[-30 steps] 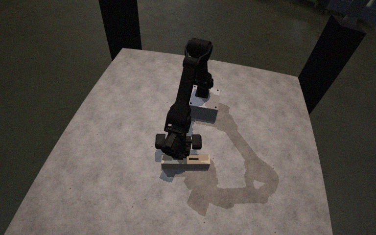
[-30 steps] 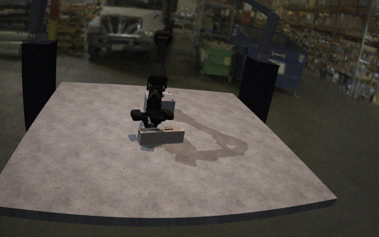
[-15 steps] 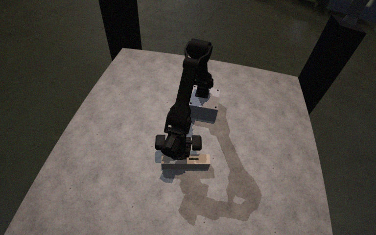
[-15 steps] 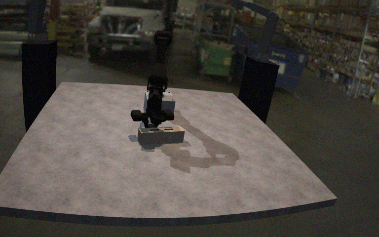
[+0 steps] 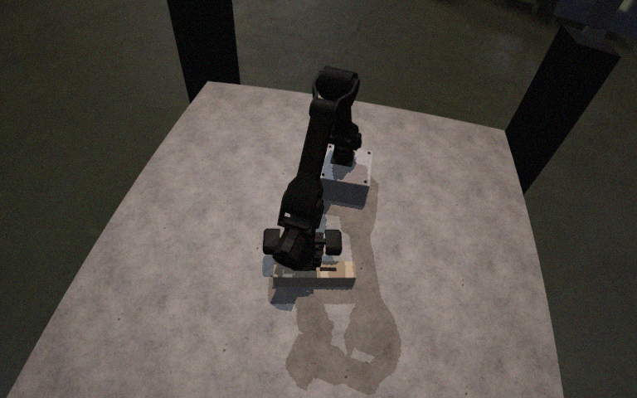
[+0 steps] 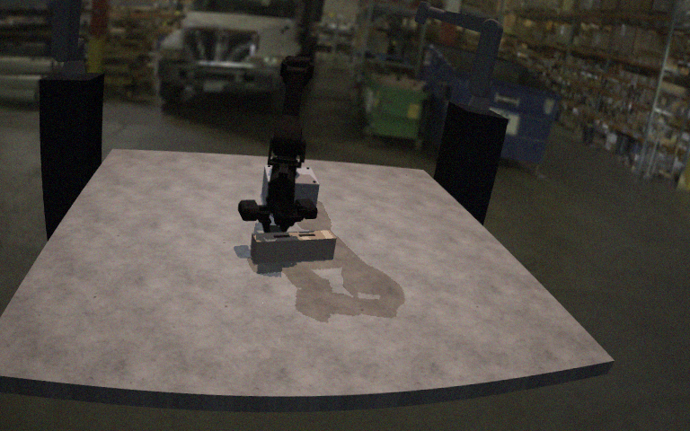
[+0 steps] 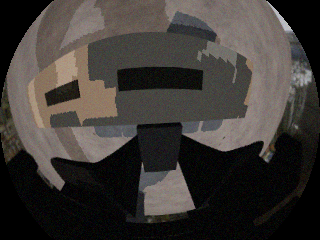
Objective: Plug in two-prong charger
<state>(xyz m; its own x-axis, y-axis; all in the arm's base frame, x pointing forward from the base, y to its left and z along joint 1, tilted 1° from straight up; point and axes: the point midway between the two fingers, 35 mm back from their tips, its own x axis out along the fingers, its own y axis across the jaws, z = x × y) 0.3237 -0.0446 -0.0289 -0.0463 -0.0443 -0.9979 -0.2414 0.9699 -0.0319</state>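
Note:
The power strip (image 5: 313, 282) (image 6: 293, 250) (image 7: 165, 107) has a grey part and a tan part. In the wrist view one slotted outlet (image 7: 160, 79) is at the middle, in the grey part. The other outlet (image 7: 62, 93) (image 5: 328, 269) (image 6: 306, 235) is in the tan part, left in the wrist view and right in the top and exterior views. My gripper (image 7: 158, 136) (image 6: 276, 228) is shut on the black charger (image 7: 159, 150), low at the strip's robot-side edge. The charger's end meets that edge in the wrist view; contact cannot be told. Its prongs are not visible. The arm hides the charger in the top view.
The strip lies on the stone-patterned table (image 5: 187, 304) (image 6: 167, 325). The white box (image 5: 346, 191) (image 6: 306, 191) under the arm's base stands behind it. Dark pillars (image 5: 206, 46) (image 6: 470, 162) stand beyond the table. The arm's shadow falls across the strip.

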